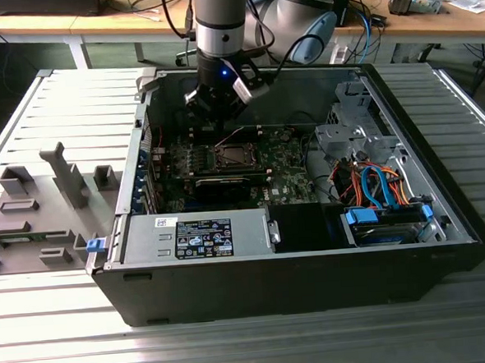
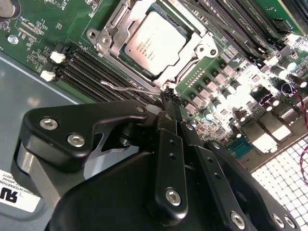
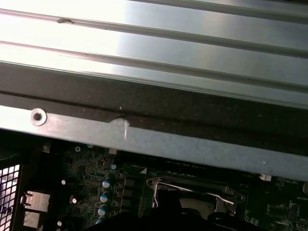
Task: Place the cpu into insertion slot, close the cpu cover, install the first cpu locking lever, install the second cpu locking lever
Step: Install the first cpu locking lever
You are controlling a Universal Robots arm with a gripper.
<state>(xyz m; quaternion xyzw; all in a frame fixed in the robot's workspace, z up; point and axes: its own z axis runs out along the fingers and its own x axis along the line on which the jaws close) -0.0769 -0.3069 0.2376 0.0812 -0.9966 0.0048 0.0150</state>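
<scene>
The cpu [image 2: 156, 41], a square chip with a silver-grey top, lies in the insertion slot [image 1: 234, 156] on the green board. The cpu cover [image 2: 114, 37], a silver frame, lies flat around it. A thin wire locking lever [image 2: 126, 87] sticks up along the slot's far side. My gripper [image 2: 167, 94] is shut, its tips meeting right at that lever's inner end; whether they clamp it I cannot tell. In the exterior view the gripper [image 1: 219, 101] hangs inside the open case, just behind the slot. In the first wrist view the slot [image 3: 192, 192] and its wire levers show below the case wall.
Long memory slots [image 2: 103, 74] run beside the socket, and a black graphics card [image 1: 230, 182] lies in front of it. The case wall [image 3: 154, 139] stands close behind the gripper. A drive cage with orange and blue cables [image 1: 374, 186] fills the exterior view's right.
</scene>
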